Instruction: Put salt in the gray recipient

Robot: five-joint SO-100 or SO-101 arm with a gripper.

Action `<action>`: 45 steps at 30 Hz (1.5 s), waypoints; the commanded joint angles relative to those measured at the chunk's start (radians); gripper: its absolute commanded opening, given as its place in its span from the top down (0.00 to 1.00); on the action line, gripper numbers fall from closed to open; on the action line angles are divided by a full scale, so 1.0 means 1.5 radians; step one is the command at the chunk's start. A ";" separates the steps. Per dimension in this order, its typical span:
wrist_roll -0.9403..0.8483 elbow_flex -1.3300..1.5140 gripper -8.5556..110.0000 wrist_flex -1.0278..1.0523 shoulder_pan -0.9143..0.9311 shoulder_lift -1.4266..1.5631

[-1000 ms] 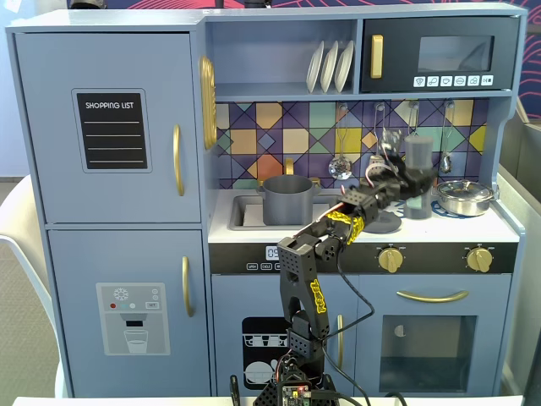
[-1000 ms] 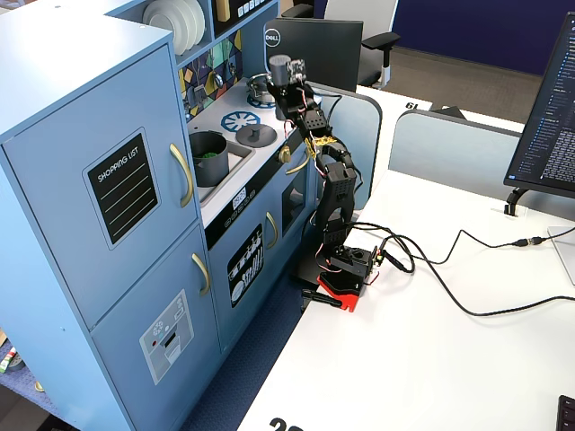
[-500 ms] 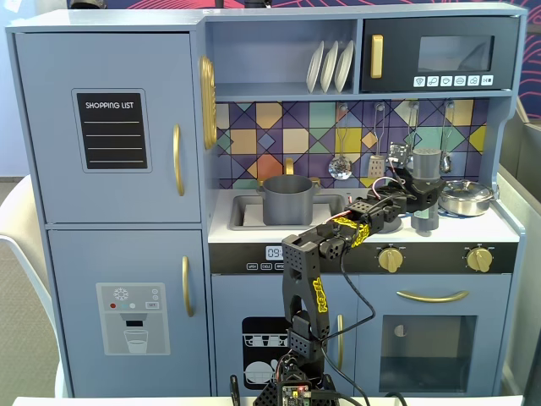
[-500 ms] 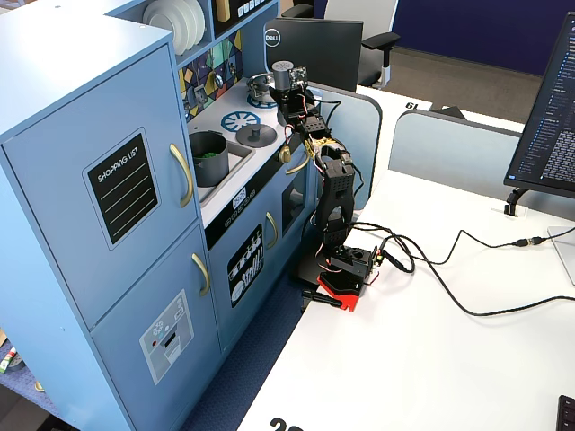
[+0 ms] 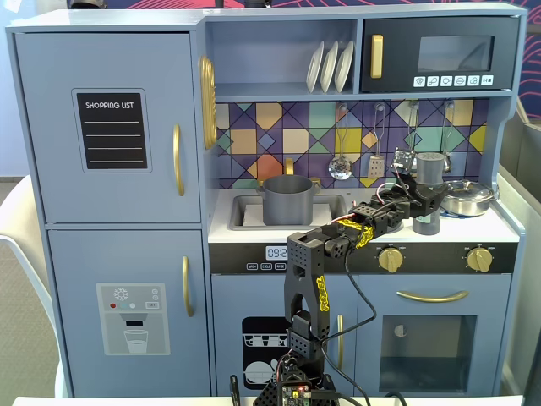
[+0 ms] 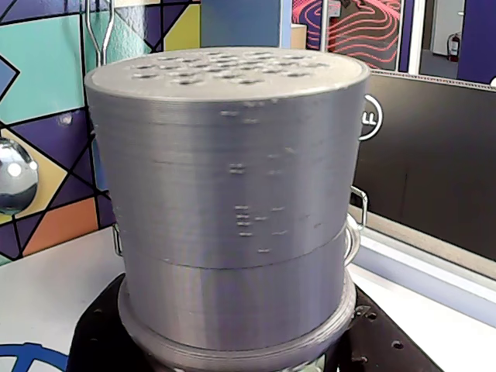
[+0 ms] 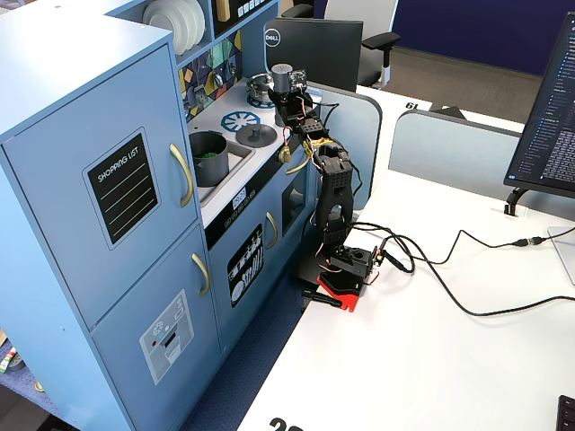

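The salt (image 5: 429, 169) is a tall gray shaker with a perforated cap, upright at the right end of the counter. It fills the wrist view (image 6: 232, 194); its label is hidden. My gripper (image 5: 425, 201) reaches over the counter and closes round the shaker's middle. In the wrist view my gripper (image 6: 240, 345) has black jaws hugging both sides of the shaker's lower part. I cannot tell whether the shaker's base touches the counter. The gray recipient (image 5: 288, 200) stands in the sink to the left, open-topped, also in the other fixed view (image 7: 208, 154).
A shiny silver pan (image 5: 467, 197) sits right of the shaker, partly behind it in the wrist view (image 6: 358, 209). A flat gray lid (image 7: 256, 135) lies between sink and shaker. Utensils (image 5: 341, 165) hang on the tiled back wall. Stove knobs (image 5: 390, 258) sit below the counter edge.
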 commanded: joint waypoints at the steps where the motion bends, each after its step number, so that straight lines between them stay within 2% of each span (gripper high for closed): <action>1: 0.014 -0.045 0.85 -0.014 0.015 0.003; 5: -0.047 -0.027 0.47 0.005 0.026 0.018; 6: -0.053 -0.013 0.40 -0.008 0.027 0.027; 10: -0.043 0.009 0.31 -0.002 0.033 0.076; 14: -0.025 0.061 0.28 0.063 0.051 0.186; 18: -0.041 0.174 0.35 0.213 0.070 0.379; 22: -0.049 0.206 0.58 0.585 0.037 0.585; 25: -0.025 0.205 0.75 0.796 -0.094 0.695; 28: -0.061 0.263 0.86 0.906 -0.281 0.784; 30: -0.071 0.337 0.93 0.940 -0.393 0.820; 33: -0.075 0.476 0.93 0.934 -0.485 0.849; 40: 0.000 0.830 0.93 0.772 -0.524 0.937; 45: -0.010 0.954 0.93 0.799 -0.544 1.050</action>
